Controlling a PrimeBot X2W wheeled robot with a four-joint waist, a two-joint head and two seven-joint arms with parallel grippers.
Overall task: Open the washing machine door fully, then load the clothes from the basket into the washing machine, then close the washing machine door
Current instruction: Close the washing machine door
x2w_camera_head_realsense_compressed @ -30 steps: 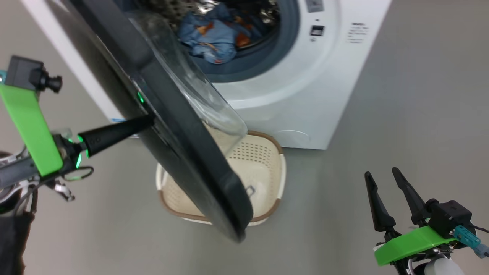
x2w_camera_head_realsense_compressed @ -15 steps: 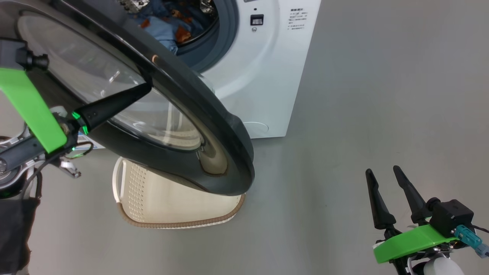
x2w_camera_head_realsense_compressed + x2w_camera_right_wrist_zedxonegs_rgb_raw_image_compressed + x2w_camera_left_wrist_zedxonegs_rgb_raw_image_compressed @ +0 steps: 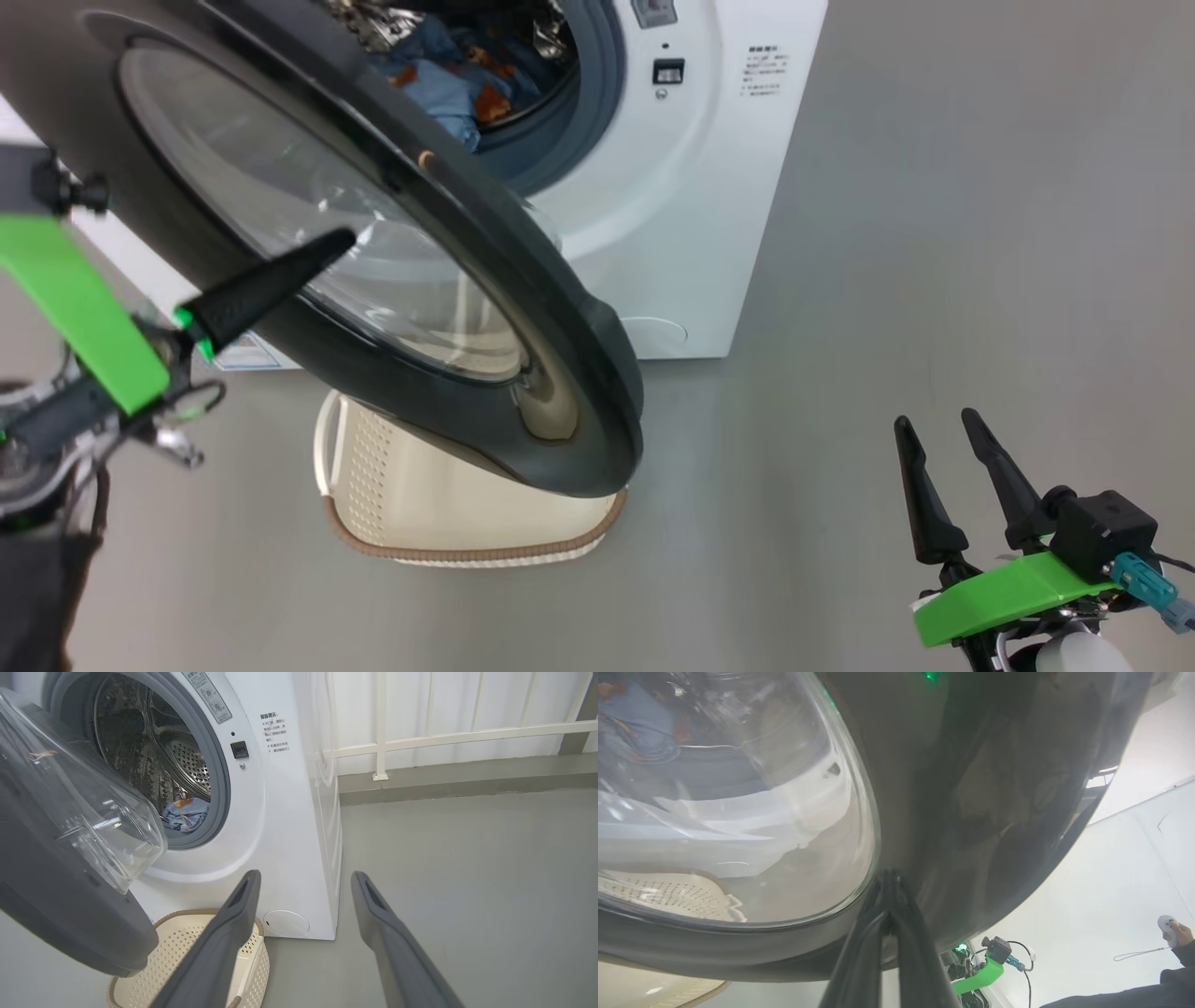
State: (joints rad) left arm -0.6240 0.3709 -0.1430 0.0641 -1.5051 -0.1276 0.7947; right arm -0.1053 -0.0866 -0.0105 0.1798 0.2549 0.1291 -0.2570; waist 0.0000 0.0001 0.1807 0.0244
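So the washing machine door [image 3: 420, 308] is swung partway out from the washing machine [image 3: 691, 187], nowhere near shut. In the head view it hangs at a slant right over the basket [image 3: 420, 495] and covers a good chunk of it. The basket sits on the floor [image 3: 887, 233] just in front of the machine, below the opening. The clothes [image 3: 448, 84] are inside the drum, a blue bundle with orange bits. I can also spot them low in the drum from the right wrist view [image 3: 187, 812].

Left tool [image 3: 341, 241]: the fingers are pressed together with nothing between them. It's reaching up at the outer face of the door. From the left wrist view the tips [image 3: 889, 875] sit just off the glossy black ring, right at the edge of the glass bowl, and they look to be drawing back from it. No clamp on anything, just closed tips clear of the surface.

Right tool [image 3: 934, 420]: the fingers are spread wide and it's holding nothing. It's low on my right side over bare floor, well apart from the machine and the door. In its own wrist view [image 3: 306, 876] the fingers frame the machine's lower right corner.

There's also a person's hand [image 3: 1178, 933] at the far edge of the left wrist view, holding something small and white.
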